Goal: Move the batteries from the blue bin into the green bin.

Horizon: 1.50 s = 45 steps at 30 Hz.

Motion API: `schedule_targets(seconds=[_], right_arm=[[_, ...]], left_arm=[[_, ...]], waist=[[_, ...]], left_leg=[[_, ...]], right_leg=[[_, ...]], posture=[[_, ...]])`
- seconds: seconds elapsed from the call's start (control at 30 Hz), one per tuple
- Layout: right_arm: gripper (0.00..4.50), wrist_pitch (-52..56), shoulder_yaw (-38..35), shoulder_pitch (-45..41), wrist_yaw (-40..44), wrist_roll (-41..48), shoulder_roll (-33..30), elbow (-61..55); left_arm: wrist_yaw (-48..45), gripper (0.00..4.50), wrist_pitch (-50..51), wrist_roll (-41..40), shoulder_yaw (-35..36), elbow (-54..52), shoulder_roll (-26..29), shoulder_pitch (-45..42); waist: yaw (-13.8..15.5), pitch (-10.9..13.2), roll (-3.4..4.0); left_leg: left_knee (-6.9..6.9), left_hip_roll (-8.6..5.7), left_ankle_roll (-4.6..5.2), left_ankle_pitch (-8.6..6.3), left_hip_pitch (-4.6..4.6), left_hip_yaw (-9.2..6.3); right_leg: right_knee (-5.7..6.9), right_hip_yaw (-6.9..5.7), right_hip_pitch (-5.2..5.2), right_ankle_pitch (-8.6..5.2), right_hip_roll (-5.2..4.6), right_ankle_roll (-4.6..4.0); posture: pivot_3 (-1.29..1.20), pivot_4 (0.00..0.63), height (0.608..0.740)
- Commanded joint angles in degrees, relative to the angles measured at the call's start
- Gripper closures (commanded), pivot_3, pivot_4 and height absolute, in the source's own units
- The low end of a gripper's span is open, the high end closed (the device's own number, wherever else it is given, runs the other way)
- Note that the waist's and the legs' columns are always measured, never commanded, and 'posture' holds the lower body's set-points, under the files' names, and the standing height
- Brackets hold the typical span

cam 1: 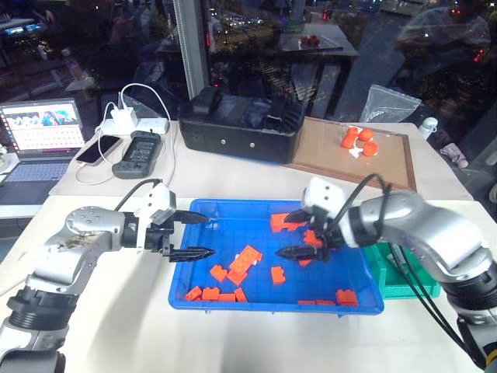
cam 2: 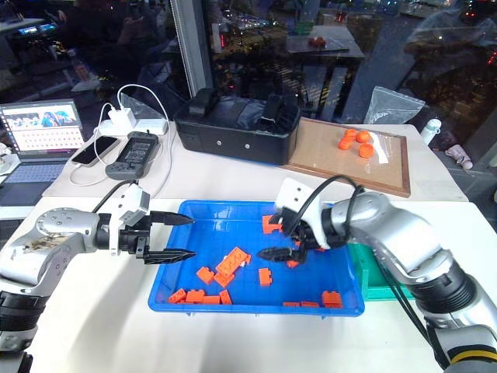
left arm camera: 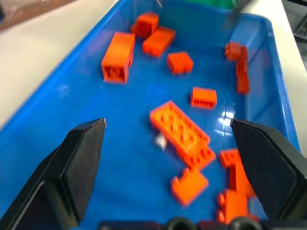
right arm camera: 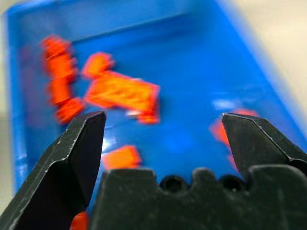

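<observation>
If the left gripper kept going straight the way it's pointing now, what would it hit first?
Probably the right gripper, across the shallow bright blue plastic bin. The open left gripper points mostly sideways at it from over the bin's edge, though depth is hard to judge.

You will find no legible text here; the laptop point(cam 1: 43, 132) screen, upper left of the frame, shows content too small to read.

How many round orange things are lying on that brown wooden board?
4 round orange things clustered on the brown wooden-framed board: two side by side, two just in front. Others may be hidden.
</observation>
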Motion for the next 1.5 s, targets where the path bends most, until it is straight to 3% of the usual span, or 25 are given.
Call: schedule_targets(seconds=[0.03,0.3,0.43,0.67,0.77,1.0,1.3,1.5], right_arm=[[0.05,-9.08,6.11,-2.64,5.28,-5.51,3.54,3.49],[0.05,-30.80,14.87,-8.93,13.86,-20.09,10.89,20.16],[0.05,-41.48,17.64,-12.42,17.38,-25.87,16.22,31.74],[0.05,-47.94,17.31,-13.42,20.67,-28.97,23.92,43.62],[0.72,-45.58,16.21,-13.70,21.69,-29.11,26.01,46.10],[3.06,-41.08,13.25,-13.22,25.99,-27.55,24.83,43.63],[3.10,-31.93,6.76,-11.61,29.98,-25.46,17.26,36.43],[3.10,-29.49,4.43,-10.44,24.04,-29.81,13.20,38.61]], left_arm=[[0.40,0.00,0.48,-1.44,3.04,-3.99,1.95,1.70],[2.69,0.00,2.09,-3.06,5.00,-8.05,2.40,5.59],[4.68,0.00,2.99,-3.67,6.58,-10.45,2.62,8.03],[6.22,0.00,4.08,-4.79,8.56,-12.48,3.17,10.36],[6.87,0.00,4.28,-5.00,8.86,-12.87,3.18,10.64],[7.44,0.00,3.97,-4.92,8.54,-12.63,3.19,10.41],[6.43,0.00,2.62,-3.66,5.02,-9.79,2.30,6.52],[5.27,0.00,1.26,-2.65,2.35,-7.14,1.58,3.34]], waist=[[-0.18,0.00,-0.02],[-0.58,0.02,-0.02],[-0.63,0.02,-0.02],[-0.59,0.02,-0.02],[-0.59,0.02,-0.02],[-0.59,0.02,-0.02],[-0.53,0.02,-0.02],[-0.60,0.02,-0.02]], left_leg=[[0.04,0.01,0.00,0.00,0.00,0.02],[0.31,0.10,-0.01,0.00,0.19,0.04],[0.32,0.11,-0.01,0.00,0.15,0.07],[0.28,0.13,-0.01,0.00,0.15,0.14],[0.30,0.13,-0.03,0.01,0.16,0.14],[0.34,0.10,-0.05,0.01,0.17,0.10],[0.34,0.10,-0.06,0.01,0.19,0.10],[0.33,0.09,-0.05,0.01,0.19,0.11]], right_leg=[[-0.01,0.00,0.01,0.00,0.00,0.00],[0.15,-0.17,-0.04,-0.07,0.06,-0.38],[0.20,-0.19,0.01,0.06,0.07,-0.15],[0.33,-0.19,0.04,0.05,0.14,-0.20],[0.38,-0.19,0.04,0.05,0.12,-0.21],[0.62,-0.20,0.04,0.04,0.02,-0.23],[0.71,-0.22,0.01,-0.02,0.02,-0.33],[0.70,-0.22,0.00,-0.03,0.02,-0.35]], posture=[[0.00,0.150,0.738],[0.00,0.150,0.738],[0.00,0.150,0.738],[0.00,0.150,0.738],[0.00,0.150,0.738],[0.00,0.150,0.738],[0.00,0.150,0.738],[0.00,0.150,0.738]])
